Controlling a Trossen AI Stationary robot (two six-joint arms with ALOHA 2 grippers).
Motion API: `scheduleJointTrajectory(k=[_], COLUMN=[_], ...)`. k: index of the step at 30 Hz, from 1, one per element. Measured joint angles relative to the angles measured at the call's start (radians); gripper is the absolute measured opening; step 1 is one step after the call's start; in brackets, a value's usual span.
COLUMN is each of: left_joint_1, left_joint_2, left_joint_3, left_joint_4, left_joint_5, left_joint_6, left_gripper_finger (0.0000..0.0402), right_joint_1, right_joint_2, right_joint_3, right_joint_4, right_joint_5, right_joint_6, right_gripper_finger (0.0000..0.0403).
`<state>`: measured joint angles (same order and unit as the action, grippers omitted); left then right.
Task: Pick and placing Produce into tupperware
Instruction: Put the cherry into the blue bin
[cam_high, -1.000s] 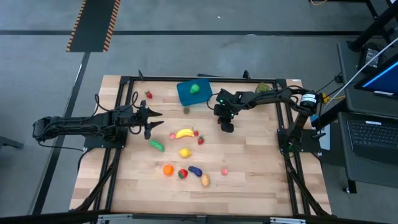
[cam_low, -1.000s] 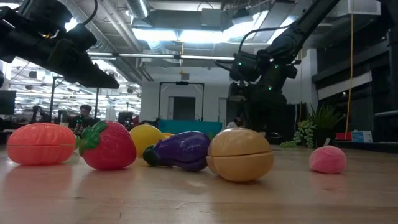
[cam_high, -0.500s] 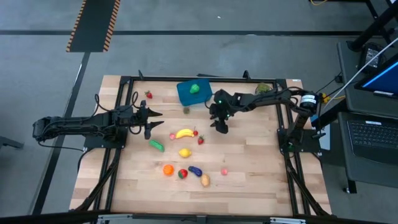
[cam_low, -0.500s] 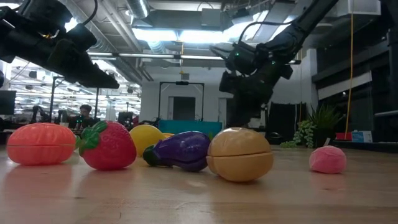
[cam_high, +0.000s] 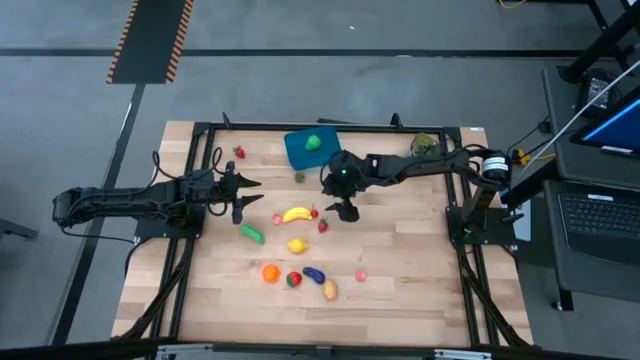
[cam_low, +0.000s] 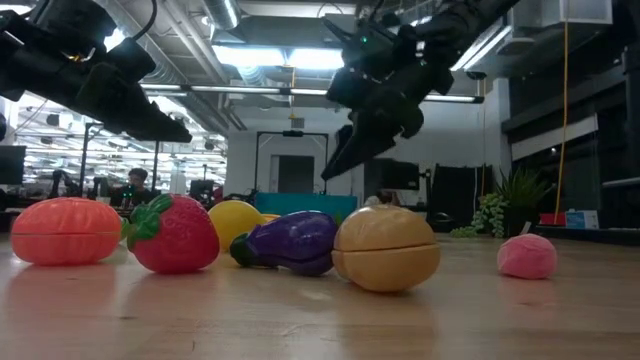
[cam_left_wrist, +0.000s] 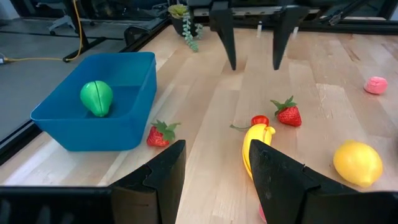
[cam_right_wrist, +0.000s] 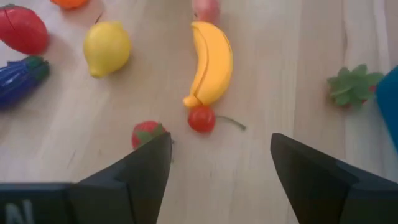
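Crowding is our worry: our right gripper (cam_high: 345, 212) hangs wide open and empty above the strawberry (cam_right_wrist: 147, 133), cherry (cam_right_wrist: 201, 118) and banana (cam_right_wrist: 209, 62). Closing off-centre, we judge, could knock them apart. Our left gripper (cam_high: 246, 195) waits part-open, holding nothing.

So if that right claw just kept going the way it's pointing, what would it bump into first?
Probably the small red cherry at the banana's tip, or the strawberry beside it. The right gripper, fingers open, points down at the table with both just ahead; depth is hard to judge.
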<state>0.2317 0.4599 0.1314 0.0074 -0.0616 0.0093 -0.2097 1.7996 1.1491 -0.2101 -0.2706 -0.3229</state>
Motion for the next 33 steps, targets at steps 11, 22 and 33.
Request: scheduleJointTrajectory(k=[11,22,33], left_joint_1=[0.000,0.000,0.000], left_joint_2=[0.000,0.000,0.000], left_joint_3=[0.000,0.000,0.000], left_joint_4=[-0.001,-0.026,-0.032], left_joint_5=[0.000,0.000,-0.008], left_joint_6=[-0.003,-0.007,-0.003], left_gripper_finger=[0.0170,0.0170,0.0170], right_joint_1=[0.005,0.009,0.062], right_joint_2=[0.062,0.267,0.303], right_joint_3=[0.043,0.332,0.349], right_joint_4=[0.033,-0.276,-0.289], right_joint_5=[0.015,0.005,-0.045], right_joint_6=[0.000,-0.021,-0.011], right_gripper_finger=[0.0274,0.0267,0.0240])
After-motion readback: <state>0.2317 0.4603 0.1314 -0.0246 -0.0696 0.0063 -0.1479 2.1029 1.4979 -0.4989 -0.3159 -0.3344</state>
